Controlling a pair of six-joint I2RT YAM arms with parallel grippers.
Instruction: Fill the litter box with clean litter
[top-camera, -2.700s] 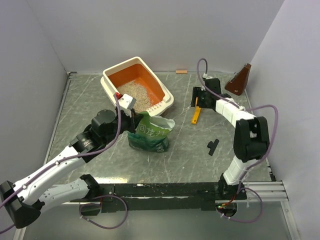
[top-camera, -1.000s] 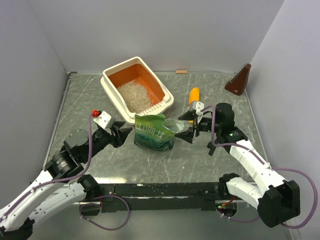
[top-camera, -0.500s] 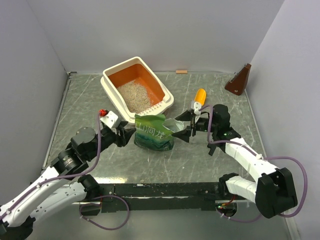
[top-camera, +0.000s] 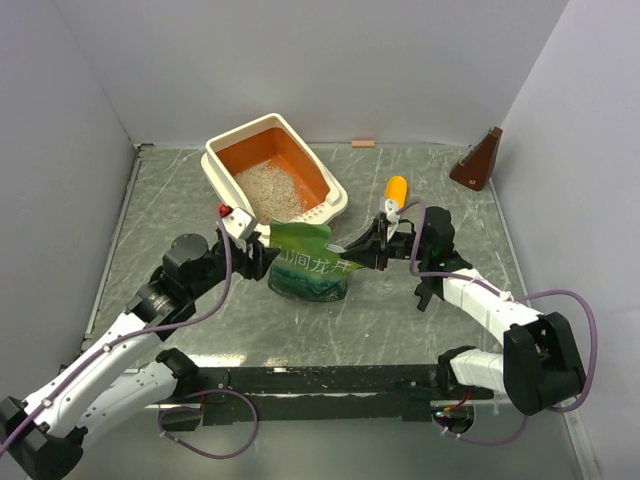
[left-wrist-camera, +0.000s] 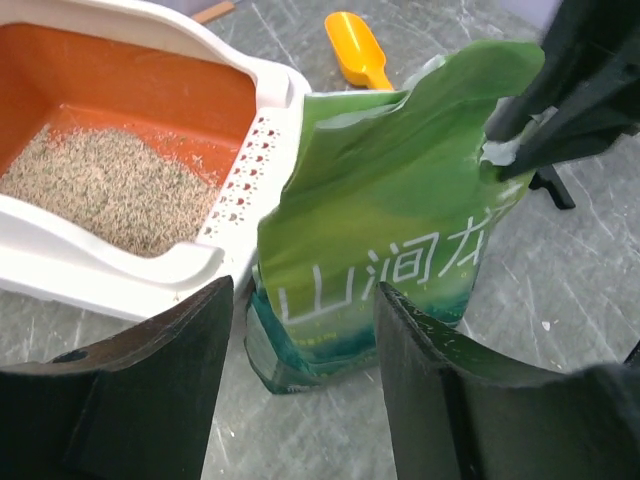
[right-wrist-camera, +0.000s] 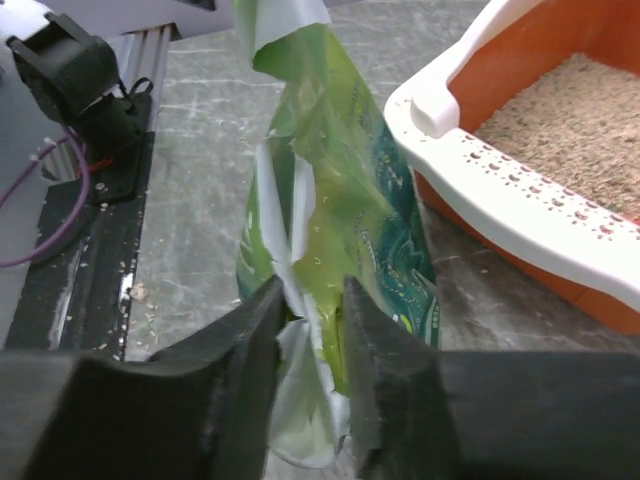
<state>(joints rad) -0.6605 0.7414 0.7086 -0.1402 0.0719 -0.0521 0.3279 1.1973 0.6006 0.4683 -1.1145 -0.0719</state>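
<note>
Your right claw (right-wrist-camera: 310, 295) pinches the green bag (top-camera: 310, 270); your left claw (left-wrist-camera: 300, 295) is spread beside the bag, before the litter box (left-wrist-camera: 250, 170).

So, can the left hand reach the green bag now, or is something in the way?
Probably yes: the left hand is open, facing the green bag with nothing between them. The right hand holds only the bag's far top edge.

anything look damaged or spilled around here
The crinkled green plastic bag has a ragged, torn top edge where the right gripper pinches it; a few stray grains lie on the grey table beside the black rail.
</note>
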